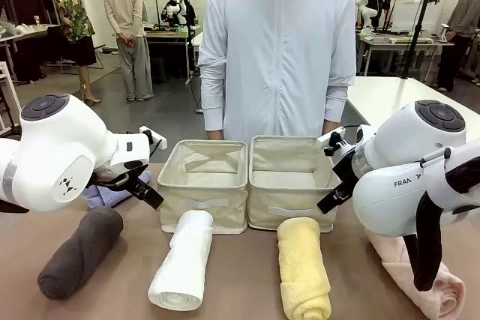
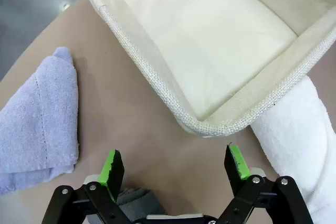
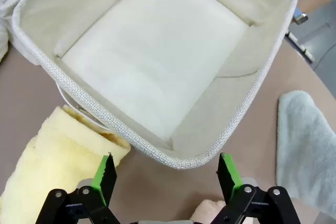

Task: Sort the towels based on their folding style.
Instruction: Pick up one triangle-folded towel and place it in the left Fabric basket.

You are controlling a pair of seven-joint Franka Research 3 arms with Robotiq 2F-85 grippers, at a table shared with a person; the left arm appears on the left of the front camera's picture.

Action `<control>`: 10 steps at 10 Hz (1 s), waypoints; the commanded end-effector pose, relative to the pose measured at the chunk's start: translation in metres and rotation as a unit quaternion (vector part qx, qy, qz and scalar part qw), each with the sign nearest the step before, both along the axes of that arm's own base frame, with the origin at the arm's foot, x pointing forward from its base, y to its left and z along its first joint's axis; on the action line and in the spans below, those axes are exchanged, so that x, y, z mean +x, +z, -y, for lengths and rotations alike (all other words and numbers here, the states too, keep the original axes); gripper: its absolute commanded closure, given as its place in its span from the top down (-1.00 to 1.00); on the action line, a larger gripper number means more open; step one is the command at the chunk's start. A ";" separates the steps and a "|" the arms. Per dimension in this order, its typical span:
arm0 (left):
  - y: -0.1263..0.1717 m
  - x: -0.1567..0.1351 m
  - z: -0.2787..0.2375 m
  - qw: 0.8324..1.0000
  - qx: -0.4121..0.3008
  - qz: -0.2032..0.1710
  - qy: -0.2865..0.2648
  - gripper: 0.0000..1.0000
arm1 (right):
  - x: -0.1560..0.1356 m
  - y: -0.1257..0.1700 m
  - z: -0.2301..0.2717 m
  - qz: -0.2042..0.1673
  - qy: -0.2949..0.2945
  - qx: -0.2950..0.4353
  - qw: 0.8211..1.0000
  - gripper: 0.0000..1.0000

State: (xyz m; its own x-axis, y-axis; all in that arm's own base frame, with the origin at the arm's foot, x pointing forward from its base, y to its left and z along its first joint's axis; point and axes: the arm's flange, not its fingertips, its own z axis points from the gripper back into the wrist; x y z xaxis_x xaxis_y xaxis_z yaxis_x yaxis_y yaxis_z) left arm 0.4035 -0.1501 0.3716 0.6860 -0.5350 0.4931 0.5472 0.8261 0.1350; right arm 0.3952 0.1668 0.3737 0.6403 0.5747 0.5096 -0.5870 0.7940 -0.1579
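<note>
Four rolled towels lie along the near edge: dark grey (image 1: 79,252), white (image 1: 182,260), yellow (image 1: 304,267) and pink (image 1: 420,282). A folded light blue towel (image 1: 105,192) lies behind my left arm. My left gripper (image 1: 148,190) hovers open over the table between the light blue towel (image 2: 37,124) and the left bin's corner (image 2: 173,103), with the white roll (image 2: 294,140) beside it. My right gripper (image 3: 165,169) hangs open low over the table just outside the right bin's near corner (image 3: 157,145); the yellow roll (image 3: 52,161) lies to one side and a pale green folded towel (image 3: 307,150) to the other.
Two beige fabric bins, left (image 1: 204,215) and right (image 1: 289,211), stand side by side mid-table with nothing inside. A person in a pale blue jacket (image 1: 277,50) stands right behind them. The right arm's body (image 1: 420,177) overhangs the pink roll.
</note>
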 end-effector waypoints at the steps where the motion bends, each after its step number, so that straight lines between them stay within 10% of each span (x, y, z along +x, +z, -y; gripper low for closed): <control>1: 0.000 0.000 0.000 1.000 0.000 0.000 0.000 1.00 | 0.000 0.000 0.000 0.000 0.000 0.000 1.000 1.00; 10: 0.000 0.000 0.000 1.000 0.000 0.000 0.000 1.00 | 0.000 0.000 0.000 0.000 0.000 0.000 1.000 1.00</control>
